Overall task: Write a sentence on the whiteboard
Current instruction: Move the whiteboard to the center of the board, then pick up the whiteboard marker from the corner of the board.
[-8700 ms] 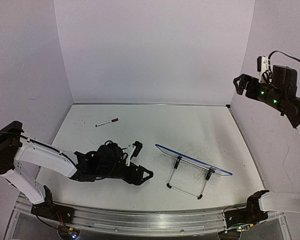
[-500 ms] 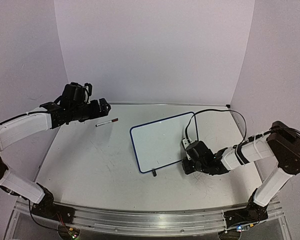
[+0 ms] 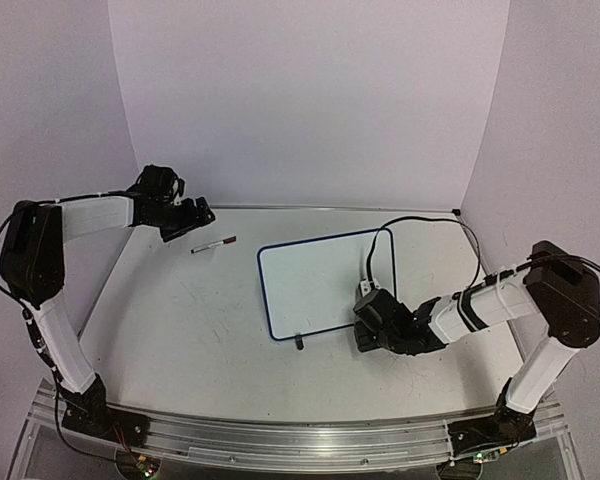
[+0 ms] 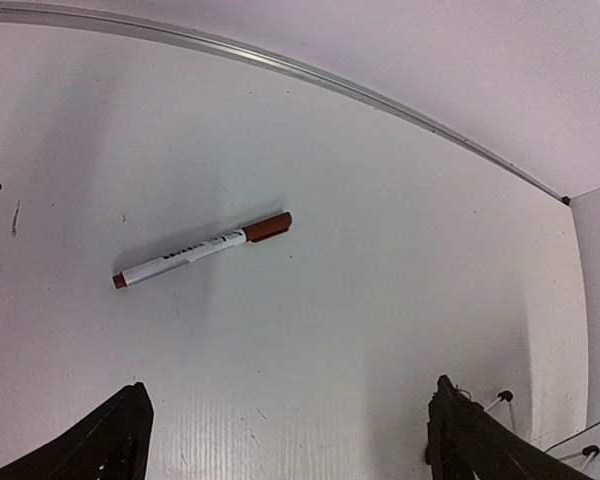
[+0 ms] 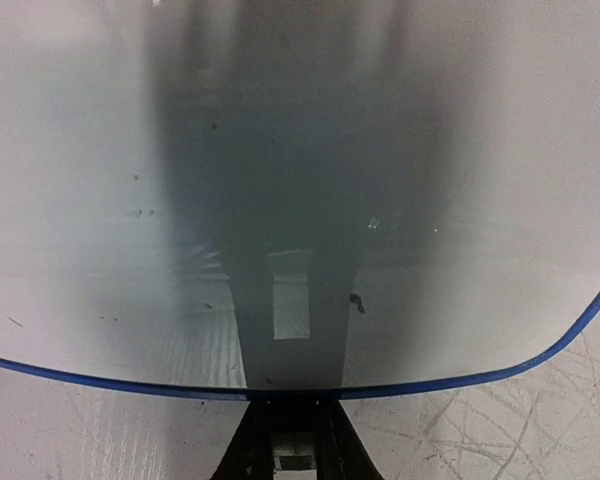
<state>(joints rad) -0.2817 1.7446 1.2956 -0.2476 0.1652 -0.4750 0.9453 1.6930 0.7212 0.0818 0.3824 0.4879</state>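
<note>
Now we see the whiteboard [image 3: 315,285], white-faced with a blue rim, at the middle of the counter [image 3: 180,330], its near edge pinched by our right tool [image 3: 364,322]; our left tool [image 3: 188,222] hangs spread near a red-capped marker [image 3: 213,244].

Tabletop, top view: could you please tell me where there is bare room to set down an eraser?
Widest bare patch: the near-left tabletop, bordered by the marker behind, the left rim of the whiteboard and the front rail. A narrower strip lies between the whiteboard and the back wall. Crowded: near right, where the right arm's fingers clamp the whiteboard's edge.
</note>
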